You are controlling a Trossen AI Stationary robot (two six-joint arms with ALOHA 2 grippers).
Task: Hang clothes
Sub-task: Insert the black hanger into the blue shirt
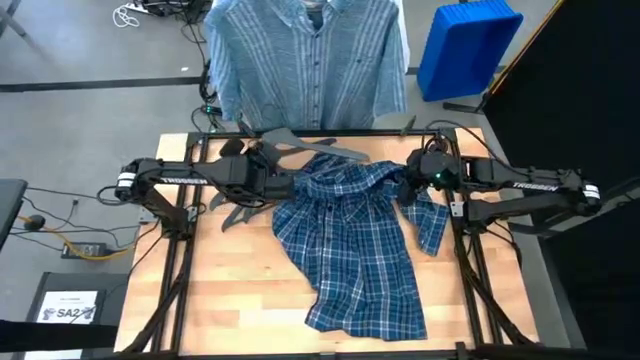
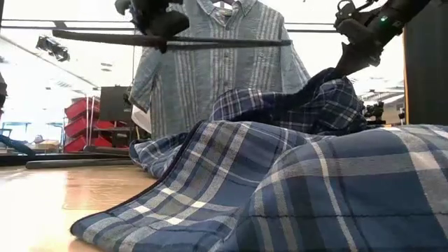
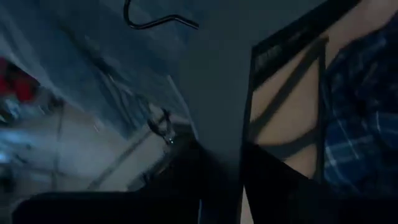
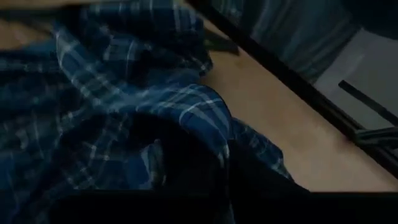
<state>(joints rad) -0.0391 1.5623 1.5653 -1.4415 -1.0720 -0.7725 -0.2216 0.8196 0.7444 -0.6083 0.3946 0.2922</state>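
The dark blue plaid shirt (image 1: pixel 350 245) lies crumpled on the wooden table (image 1: pixel 230 290), its far part raised. My right gripper (image 1: pixel 408 186) is at that raised far-right part and is shut on it. My left gripper (image 1: pixel 264 168) is at the far left of the shirt, shut on a dark grey hanger (image 1: pixel 305 146) that shows aloft in the low view (image 2: pixel 175 42). A light blue-grey striped shirt (image 1: pixel 305 60) hangs behind the table's far edge. My left gripper holds the hanger (image 3: pixel 211 81) near its middle (image 2: pixel 162 40), coming from above; its own fingers hide the exact spot. The hanger stays about level, clear of the table, and its hook (image 3: pixel 155 22) points away from the gripper. My right gripper pinches a bunched fold of the plaid shirt (image 4: pixel 202 121) at its far-right end, several layers, slanting down from the table's right. That part (image 2: pixel 336 87) is lifted, and the rest of the shirt lies slack on the table.
More dark hangers (image 1: pixel 238 208) lie on the table under my left arm, also seen in the low view (image 2: pixel 70 162). A blue bin (image 1: pixel 465 45) stands beyond the far right corner. Bare wood shows at the near left (image 1: pixel 240 300).
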